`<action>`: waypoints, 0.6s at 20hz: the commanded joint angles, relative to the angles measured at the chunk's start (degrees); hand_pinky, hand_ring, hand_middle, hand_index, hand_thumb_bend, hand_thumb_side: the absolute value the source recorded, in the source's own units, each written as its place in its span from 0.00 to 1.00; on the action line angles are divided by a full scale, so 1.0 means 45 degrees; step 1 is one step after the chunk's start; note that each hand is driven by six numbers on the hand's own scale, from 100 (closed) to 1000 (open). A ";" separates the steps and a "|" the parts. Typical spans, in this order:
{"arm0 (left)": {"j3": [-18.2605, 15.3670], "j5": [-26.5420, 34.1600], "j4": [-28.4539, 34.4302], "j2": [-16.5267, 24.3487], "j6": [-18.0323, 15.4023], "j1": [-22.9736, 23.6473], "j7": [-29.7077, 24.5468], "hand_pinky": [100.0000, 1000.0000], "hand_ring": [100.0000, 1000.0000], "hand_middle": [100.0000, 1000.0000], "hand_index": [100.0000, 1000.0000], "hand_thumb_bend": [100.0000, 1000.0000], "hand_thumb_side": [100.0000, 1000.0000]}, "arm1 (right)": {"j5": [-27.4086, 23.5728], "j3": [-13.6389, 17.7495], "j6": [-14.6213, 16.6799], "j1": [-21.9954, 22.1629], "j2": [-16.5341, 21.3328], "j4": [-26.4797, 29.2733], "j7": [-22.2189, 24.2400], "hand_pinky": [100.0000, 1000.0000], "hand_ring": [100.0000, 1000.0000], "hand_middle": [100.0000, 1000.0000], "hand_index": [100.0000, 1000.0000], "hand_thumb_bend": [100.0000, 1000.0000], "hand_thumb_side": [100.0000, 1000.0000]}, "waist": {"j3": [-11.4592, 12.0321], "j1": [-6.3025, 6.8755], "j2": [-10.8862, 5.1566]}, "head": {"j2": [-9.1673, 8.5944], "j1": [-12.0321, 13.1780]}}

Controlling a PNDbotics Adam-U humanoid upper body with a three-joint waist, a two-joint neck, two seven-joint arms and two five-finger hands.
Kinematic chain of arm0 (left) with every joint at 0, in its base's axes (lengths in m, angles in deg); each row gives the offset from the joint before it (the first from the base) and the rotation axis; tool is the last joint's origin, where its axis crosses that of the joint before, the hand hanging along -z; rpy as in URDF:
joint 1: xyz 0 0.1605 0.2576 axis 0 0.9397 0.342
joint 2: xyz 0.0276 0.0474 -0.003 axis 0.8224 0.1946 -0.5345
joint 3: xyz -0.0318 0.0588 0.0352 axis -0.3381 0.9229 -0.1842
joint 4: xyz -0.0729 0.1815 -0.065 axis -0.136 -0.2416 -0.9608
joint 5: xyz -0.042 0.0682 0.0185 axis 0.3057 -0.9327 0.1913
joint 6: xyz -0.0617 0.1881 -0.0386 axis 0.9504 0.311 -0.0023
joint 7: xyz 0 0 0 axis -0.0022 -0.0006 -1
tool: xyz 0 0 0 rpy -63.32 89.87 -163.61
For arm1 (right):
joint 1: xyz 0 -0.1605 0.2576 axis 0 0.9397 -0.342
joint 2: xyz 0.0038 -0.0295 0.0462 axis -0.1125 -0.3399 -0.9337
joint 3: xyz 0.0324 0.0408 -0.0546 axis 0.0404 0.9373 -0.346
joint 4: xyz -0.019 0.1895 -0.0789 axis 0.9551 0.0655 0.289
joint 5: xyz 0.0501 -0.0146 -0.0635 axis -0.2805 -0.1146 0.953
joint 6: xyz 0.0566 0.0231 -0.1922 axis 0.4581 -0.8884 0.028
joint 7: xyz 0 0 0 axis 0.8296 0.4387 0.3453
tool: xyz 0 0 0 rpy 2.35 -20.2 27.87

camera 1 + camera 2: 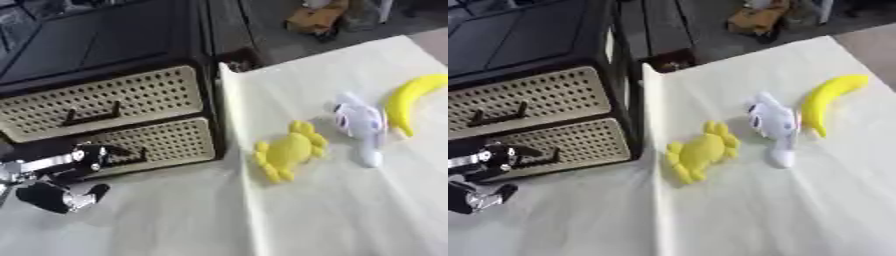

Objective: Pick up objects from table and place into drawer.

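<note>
A yellow crab-shaped soft toy lies on the pale cloth just right of the drawer unit. To its right are a white soft toy and a yellow banana. The black drawer unit has two beige perforated drawers: the upper drawer and the lower drawer, both shut. My left hand is at the lower left, its fingers stretched toward the lower drawer's dark handle, the thumb hanging below. It holds nothing. My right hand shows in neither view.
The pale yellow cloth covers the table, with a raised fold running along the drawer unit's right side. Beyond the table's far edge, an orange-brown object lies on the dark floor.
</note>
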 commanded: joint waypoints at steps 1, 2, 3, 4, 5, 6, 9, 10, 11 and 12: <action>-0.0457 0.0161 0.0695 0.0779 -0.0821 -0.0063 -0.1408 0.00 0.00 0.00 0.97 0.00 0.25 | 0.0064 0.0119 -0.0022 -0.0057 0.0189 0.0199 -0.0047 0.71 0.85 0.75 0.90 0.00 1.00 | 0.0054 -0.0179 -0.0388 | 0.0103 -0.0065; -0.0541 0.0071 0.0746 0.0845 -0.0649 -0.0063 -0.1295 0.00 0.00 0.00 0.97 0.00 0.24 | 0.0056 0.0107 -0.0026 -0.0076 0.0180 0.0199 -0.0055 0.71 0.85 0.75 0.90 0.00 1.00 | 0.0056 -0.0185 -0.0394 | 0.0071 -0.0067; -0.0601 -0.0095 0.0771 0.0896 -0.0510 -0.0064 -0.1130 0.00 0.00 0.00 0.98 0.00 0.23 | 0.0044 0.0098 -0.0023 -0.0100 0.0174 0.0199 -0.0062 0.71 0.85 0.75 0.90 0.00 1.00 | 0.0050 -0.0194 -0.0393 | 0.0030 -0.0068; -0.0620 -0.0316 0.0759 0.0927 -0.0404 -0.0056 -0.0943 0.00 0.00 0.00 0.98 0.00 0.23 | 0.0031 0.0093 -0.0015 -0.0120 0.0171 0.0199 -0.0071 0.71 0.85 0.75 0.90 0.00 1.00 | 0.0036 -0.0204 -0.0389 | -0.0011 -0.0065; -0.0609 -0.0544 0.0712 0.0929 -0.0316 -0.0042 -0.0768 0.00 0.00 0.00 0.97 0.00 0.23 | 0.0021 0.0092 -0.0007 -0.0131 0.0167 0.0199 -0.0078 0.71 0.85 0.75 0.90 0.00 1.00 | 0.0019 -0.0214 -0.0382 | -0.0048 -0.0057; -0.0584 -0.0778 0.0645 0.0912 -0.0249 -0.0040 -0.0592 0.00 0.00 0.00 0.96 0.00 0.23 | 0.0014 0.0095 -0.0001 -0.0139 0.0162 0.0199 -0.0085 0.71 0.85 0.75 0.90 0.00 1.00 | 0.0001 -0.0221 -0.0372 | -0.0083 -0.0049; -0.0464 -0.1553 0.0468 0.0834 -0.0213 -0.0070 0.0006 0.00 0.00 0.00 0.97 0.00 0.23 | 0.0008 0.0090 -0.0006 -0.0168 0.0132 0.0199 -0.0080 0.71 0.85 0.75 0.90 0.00 1.00 | -0.0048 -0.0227 -0.0330 | -0.0168 -0.0034; -0.0403 -0.1774 0.0422 0.0796 -0.0240 -0.0089 0.0186 0.00 0.00 0.00 0.97 0.00 0.23 | 0.0009 0.0088 -0.0011 -0.0176 0.0124 0.0199 -0.0074 0.71 0.85 0.75 0.90 0.00 1.00 | -0.0060 -0.0227 -0.0315 | -0.0192 -0.0032; -0.0355 -0.1940 0.0380 0.0769 -0.0266 -0.0105 0.0333 0.00 0.00 0.00 0.97 0.00 0.22 | 0.0008 0.0086 -0.0015 -0.0183 0.0118 0.0199 -0.0069 0.71 0.85 0.75 0.90 0.00 1.00 | -0.0068 -0.0224 -0.0304 | -0.0204 -0.0033; -0.0317 -0.2096 0.0331 0.0746 -0.0277 -0.0126 0.0471 0.00 0.00 0.00 0.97 0.00 0.22 | 0.0004 0.0080 -0.0020 -0.0201 0.0113 0.0199 -0.0065 0.71 0.85 0.75 0.90 0.00 1.00 | -0.0079 -0.0214 -0.0291 | -0.0212 -0.0033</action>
